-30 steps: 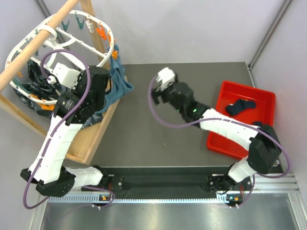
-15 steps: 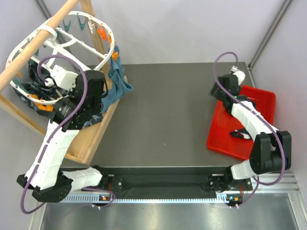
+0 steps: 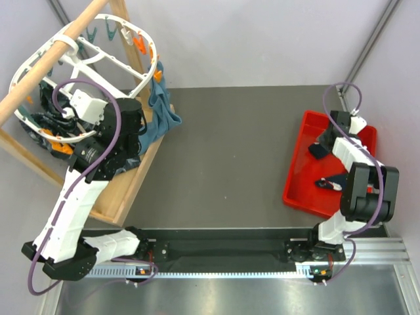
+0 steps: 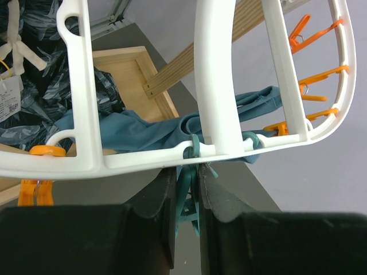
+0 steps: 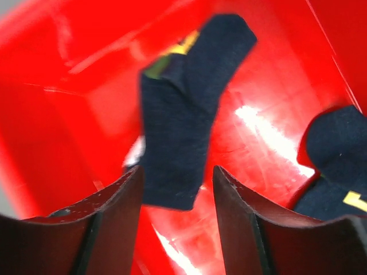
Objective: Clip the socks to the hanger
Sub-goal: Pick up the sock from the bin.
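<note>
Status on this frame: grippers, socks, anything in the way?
Left gripper pinching a teal clip under the hanger. Right gripper open, straddling a sock in the red tray. Nothing covers it.

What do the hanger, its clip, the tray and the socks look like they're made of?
Hanger: rigid white moulded plastic, smooth semi-gloss, with moulded holes and ribs. Teal clip under it: likely plastic too, smooth. Red tray: hard glossy plastic, sharp glare spots. Sock: soft knit fabric, matte navy, creased and limp; the fibre can't be told.
</note>
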Available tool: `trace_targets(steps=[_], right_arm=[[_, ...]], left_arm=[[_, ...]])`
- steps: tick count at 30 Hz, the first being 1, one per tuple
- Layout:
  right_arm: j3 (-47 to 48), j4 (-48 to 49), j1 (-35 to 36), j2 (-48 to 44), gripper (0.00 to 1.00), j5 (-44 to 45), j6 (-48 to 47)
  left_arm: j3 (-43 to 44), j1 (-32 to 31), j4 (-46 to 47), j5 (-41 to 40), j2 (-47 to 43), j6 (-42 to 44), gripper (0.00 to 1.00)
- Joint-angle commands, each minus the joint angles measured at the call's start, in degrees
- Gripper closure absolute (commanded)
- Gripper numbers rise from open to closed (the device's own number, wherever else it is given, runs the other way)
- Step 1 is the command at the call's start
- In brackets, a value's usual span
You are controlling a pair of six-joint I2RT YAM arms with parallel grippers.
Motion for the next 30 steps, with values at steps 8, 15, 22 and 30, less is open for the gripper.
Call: trace_targets(steps=[8,15,22,30], right_arm=[[8.1,-0.4,-0.6,8.6,0.35,2.4,-3.1],[9.9,0.5,-0.5,12.0,0.19,-0.2,-3.1],[10.8,-0.3,-0.5,14.8,0.27,0.0,-1.7],[8.4,0.6,-0.6,12.6,0.85,0.6,-0.9]], left_arm=[[-2.7,0.3,2.2,2.4,-1.1,1.0,1.0],[-3.4,0.3,1.8,2.0,-1.8,0.8,1.0],[-4.0,0.3,1.0,2.1,-2.0,-0.3,1.0],[-5.0,0.3,1.5,3.1,-2.0,-1.7,1.0]])
